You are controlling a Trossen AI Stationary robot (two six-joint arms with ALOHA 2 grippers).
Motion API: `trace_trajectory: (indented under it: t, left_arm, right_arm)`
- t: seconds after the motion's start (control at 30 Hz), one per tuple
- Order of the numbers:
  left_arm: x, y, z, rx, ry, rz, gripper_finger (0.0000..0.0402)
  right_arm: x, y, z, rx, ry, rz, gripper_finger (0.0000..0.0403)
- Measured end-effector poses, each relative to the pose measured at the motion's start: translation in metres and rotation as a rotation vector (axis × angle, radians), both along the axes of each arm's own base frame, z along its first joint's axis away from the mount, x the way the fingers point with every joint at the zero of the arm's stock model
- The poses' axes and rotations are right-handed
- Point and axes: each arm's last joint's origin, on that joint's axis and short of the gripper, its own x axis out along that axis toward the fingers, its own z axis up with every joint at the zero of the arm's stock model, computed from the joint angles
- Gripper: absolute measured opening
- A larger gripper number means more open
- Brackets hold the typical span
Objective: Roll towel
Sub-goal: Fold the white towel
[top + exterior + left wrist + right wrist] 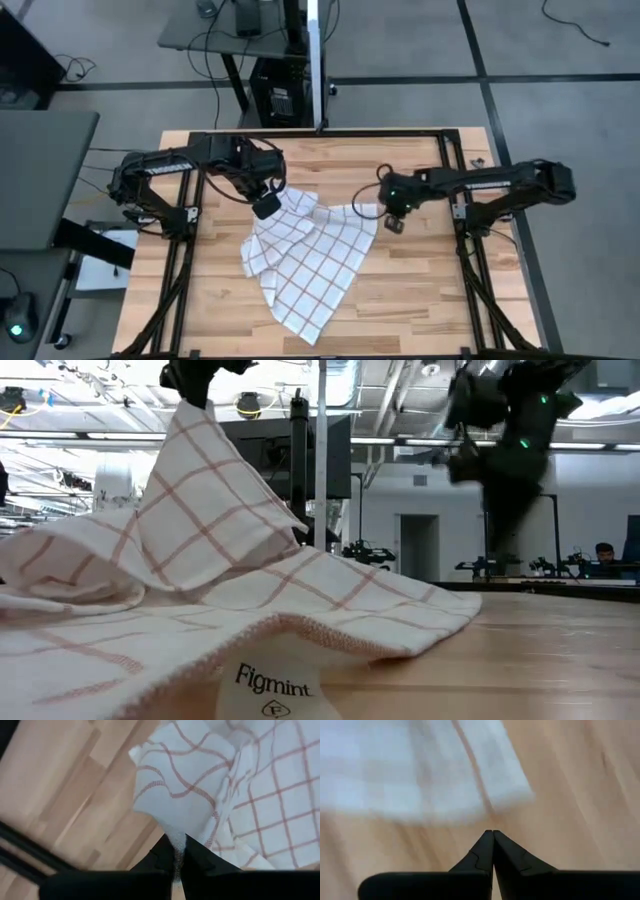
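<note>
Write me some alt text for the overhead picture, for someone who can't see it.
A white towel with thin reddish-brown grid lines lies crumpled on a wooden table, seen from above. The left gripper pinches the towel's upper edge in shut jaws, while the right gripper hangs just past the towel's right corner, jaws shut on nothing.

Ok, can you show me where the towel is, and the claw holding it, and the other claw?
towel [312, 270]: high view, flat checked middle.
left gripper [178, 851]: left wrist view, fingertips pinching towel's edge.
right gripper [493, 833]: right wrist view, closed, empty fingertips.
</note>
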Motion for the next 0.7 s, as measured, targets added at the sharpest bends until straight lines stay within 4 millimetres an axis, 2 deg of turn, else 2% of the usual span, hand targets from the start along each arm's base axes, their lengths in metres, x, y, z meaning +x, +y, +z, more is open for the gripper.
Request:
trace_trajectory:
  t: [0.13,0.23,0.37,0.5,0.6,0.7]
  left_arm:
    - [0.001,0.007,0.001,0.046,-0.008,0.011,0.0000]
    - [-0.001,0.016,0.001,0.138,0.006,0.054,0.0000]
    - [-0.004,0.028,0.002,0.244,0.023,0.126,0.0000]
    - [-0.006,0.038,0.003,0.295,0.039,0.170,0.0000]
    - [-0.010,0.043,0.002,0.309,0.068,0.195,0.0000]
    - [-0.015,0.046,0.001,0.308,0.109,0.219,0.0000]
  right_arm:
    - [0.029,0.004,-0.002,0.014,-0.193,-0.009,0.0000]
    - [0.048,0.013,-0.022,0.081,-0.201,-0.006,0.0000]
    - [0.066,0.034,-0.053,0.130,-0.164,0.041,0.0000]
    - [0.066,0.046,-0.080,0.130,-0.042,0.017,0.0000]
    - [0.060,0.052,-0.085,0.112,0.043,0.020,0.0000]
    - [0.048,0.063,-0.084,0.080,0.154,0.095,0.0000]
